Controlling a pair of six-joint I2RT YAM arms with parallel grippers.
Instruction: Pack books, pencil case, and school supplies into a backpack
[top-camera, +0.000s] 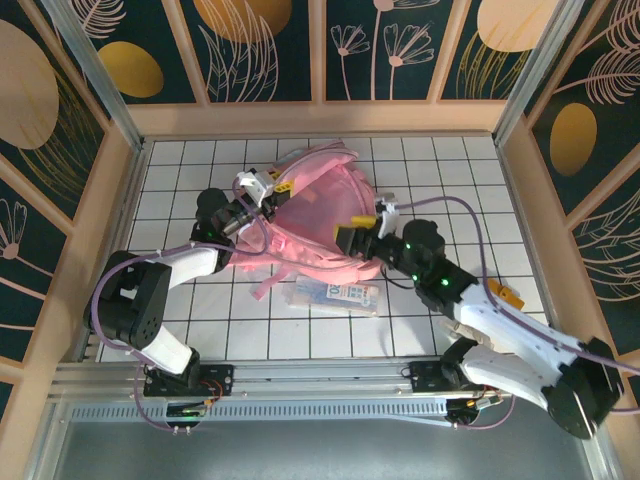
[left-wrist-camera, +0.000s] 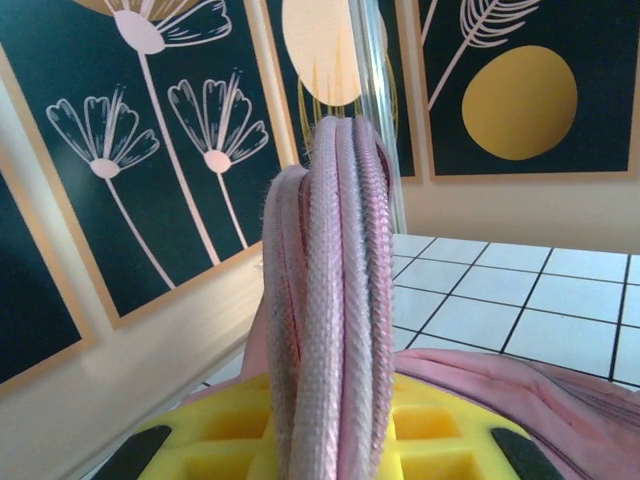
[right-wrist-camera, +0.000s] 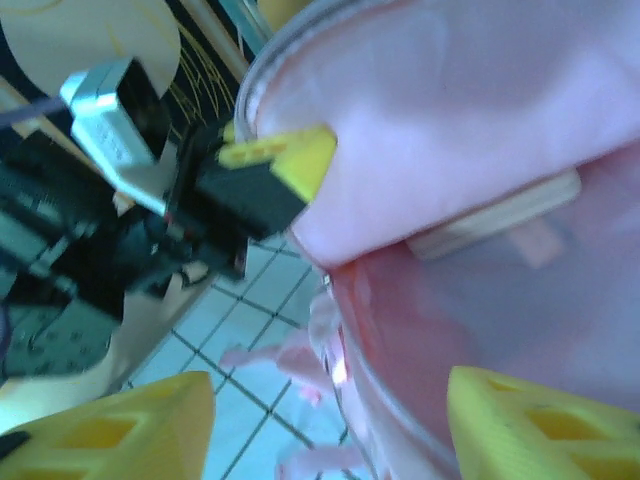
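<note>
Left jaws: pinched nearly shut on the piped rim of the large soft pink backpack (top-camera: 315, 215), holding it upright. Right jaws: wide apart, gripping nothing, at the backpack's right side. Backpack lies mid-table (top-camera: 450, 170), nearer the far edge. Clear-and-white flat packet with blue-green print (top-camera: 335, 295) lies just beside its near side.

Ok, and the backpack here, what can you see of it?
The backpack is big, soft and pink, fabric with a translucent front pocket, slumped in the middle of the white tiled table. The left claw pinches its piped rim, holding it up. The right claw stands open at the opposite edge. Its straps trail towards the arms, beside a printed packet.
</note>
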